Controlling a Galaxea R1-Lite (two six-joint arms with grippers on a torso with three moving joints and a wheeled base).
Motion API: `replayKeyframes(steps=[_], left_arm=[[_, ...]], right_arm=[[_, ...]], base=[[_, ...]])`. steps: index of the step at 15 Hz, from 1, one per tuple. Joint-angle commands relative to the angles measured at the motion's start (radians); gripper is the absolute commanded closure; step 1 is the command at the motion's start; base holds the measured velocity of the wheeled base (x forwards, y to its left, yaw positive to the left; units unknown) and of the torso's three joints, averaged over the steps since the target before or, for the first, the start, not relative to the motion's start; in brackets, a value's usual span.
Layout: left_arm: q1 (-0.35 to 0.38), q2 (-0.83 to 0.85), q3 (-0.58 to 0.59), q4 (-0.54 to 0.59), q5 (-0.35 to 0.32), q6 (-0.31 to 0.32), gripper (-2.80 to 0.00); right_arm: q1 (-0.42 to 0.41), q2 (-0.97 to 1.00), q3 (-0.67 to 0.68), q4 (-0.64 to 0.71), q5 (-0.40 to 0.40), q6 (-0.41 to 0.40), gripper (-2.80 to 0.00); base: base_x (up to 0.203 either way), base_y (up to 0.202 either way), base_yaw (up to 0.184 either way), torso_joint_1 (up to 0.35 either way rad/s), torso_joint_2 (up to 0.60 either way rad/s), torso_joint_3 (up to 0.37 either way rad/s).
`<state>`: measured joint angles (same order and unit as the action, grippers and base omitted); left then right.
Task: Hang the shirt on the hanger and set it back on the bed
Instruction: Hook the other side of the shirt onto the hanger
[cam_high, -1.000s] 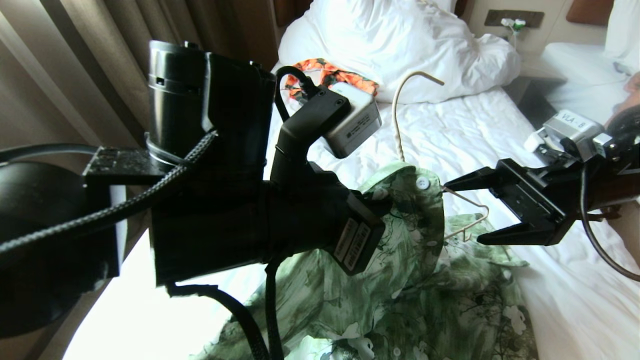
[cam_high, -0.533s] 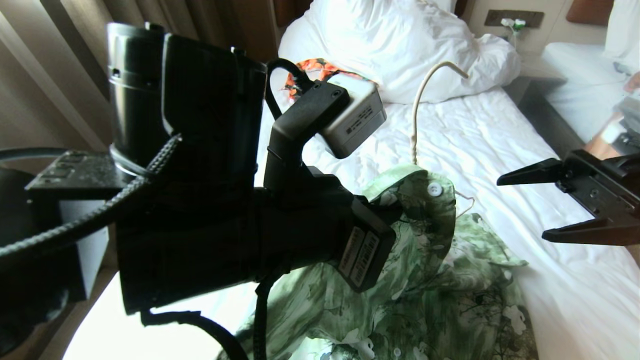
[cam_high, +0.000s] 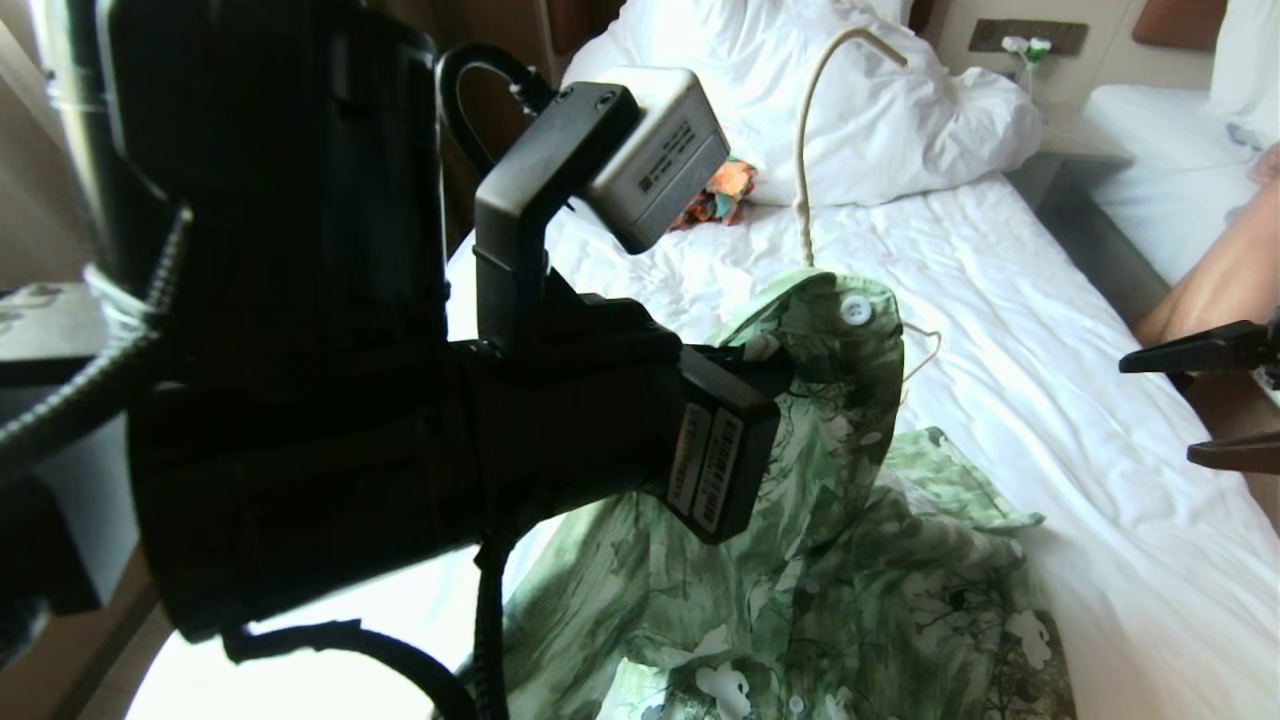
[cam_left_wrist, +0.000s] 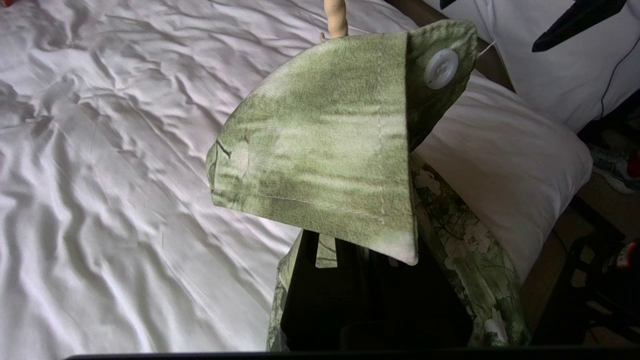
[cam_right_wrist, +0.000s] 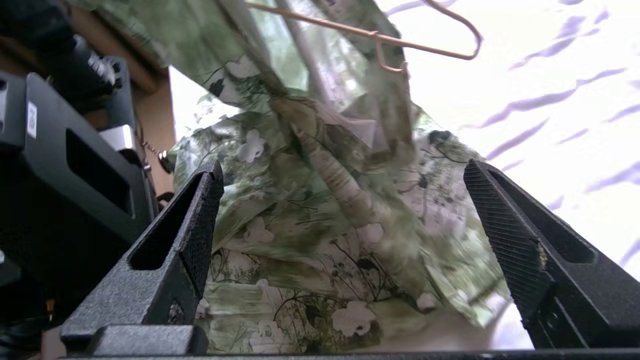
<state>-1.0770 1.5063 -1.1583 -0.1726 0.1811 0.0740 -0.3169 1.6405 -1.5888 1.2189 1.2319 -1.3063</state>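
now, in the head view your left gripper (cam_high: 765, 365) is pressed together, pinching the shirt (cam_high: 830, 520) by its collar and holding it up over the bed (cam_high: 1000, 330), with the lower part pooling on the sheet. the hanger (cam_high: 805, 170) pokes its hook up out of the collar, and 1 thin end shows beside the cloth on the right. keep that hold steady and level so the collar does not slide off the wire. your right gripper (cam_high: 1215, 405) is spread wide at the right edge, well apart from the shirt; only its 2 tips show. the left arm blocks most of this view, so the pinch itself is hidden.

in the left wrist view the collar flap covers the gripper, so you cannot see how much cloth it holds, and the hanger (cam_left_wrist: 335, 17) is cut off at the edge.

in the right wrist view the open fingers (cam_right_wrist: 195, 235) frame the hanging shirt (cam_right_wrist: 325, 210), with the hanger's notched end (cam_right_wrist: 425, 45) bare beyond it. i'd judge that shoulder is not seated yet: bring the right gripper in slowly and draw the cloth over that end. whether the far shoulder is on the wire, you cannot tell.
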Motion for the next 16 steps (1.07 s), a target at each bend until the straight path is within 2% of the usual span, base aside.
replayKeyframes(steps=[1,4,6,7,8,10,11,13,15,16], left_arm=[[-0.001,-0.008,0.0,-0.002,0.001,0.001,0.0],[-0.001,-0.014,0.002,-0.003,0.003,0.001,0.0],[-0.002,-0.015,0.001,-0.008,0.003,0.003,0.0],[-0.003,-0.014,-0.003,-0.008,0.003,0.003,0.0],[-0.003,-0.014,-0.004,-0.008,0.002,0.004,0.0],[-0.015,-0.014,-0.004,-0.008,0.003,0.004,0.0],[-0.017,-0.014,-0.004,-0.008,0.003,0.004,0.0],[-0.026,-0.014,0.016,-0.008,0.002,-0.002,0.0],[-0.024,-0.015,0.03,-0.019,0.001,-0.003,0.0],[-0.024,-0.012,0.032,-0.032,0.001,-0.003,0.0]], right_arm=[[-0.035,-0.007,-0.043,0.01,0.003,0.031,-2.8],[-0.062,0.028,-0.158,0.015,0.002,0.235,-2.8],[-0.06,0.071,-0.27,0.015,0.0,0.481,-2.8],[-0.034,0.093,-0.329,0.013,-0.012,0.63,-2.8],[0.015,0.105,-0.353,0.004,-0.054,0.729,-2.8],[0.088,0.099,-0.336,0.002,-0.246,0.773,-2.8],[0.096,0.082,-0.283,-0.002,-0.271,0.777,-2.8],[0.082,0.05,-0.132,-0.059,-0.276,0.779,-2.8],[0.032,0.011,0.017,-0.215,-0.219,0.779,-2.8],[0.002,-0.004,0.073,-0.318,-0.186,0.779,0.0]], base=[[0.0,0.0,0.0,0.0,0.0,0.0],[0.0,0.0,0.0,0.0,0.0,0.0],[0.0,0.0,0.0,0.0,0.0,0.0],[0.0,0.0,0.0,0.0,0.0,0.0],[0.0,0.0,0.0,0.0,0.0,0.0],[0.0,0.0,0.0,0.0,0.0,0.0],[0.0,0.0,0.0,0.0,0.0,0.0],[0.0,0.0,0.0,0.0,0.0,0.0],[0.0,0.0,0.0,0.0,0.0,0.0],[0.0,0.0,0.0,0.0,0.0,0.0]])
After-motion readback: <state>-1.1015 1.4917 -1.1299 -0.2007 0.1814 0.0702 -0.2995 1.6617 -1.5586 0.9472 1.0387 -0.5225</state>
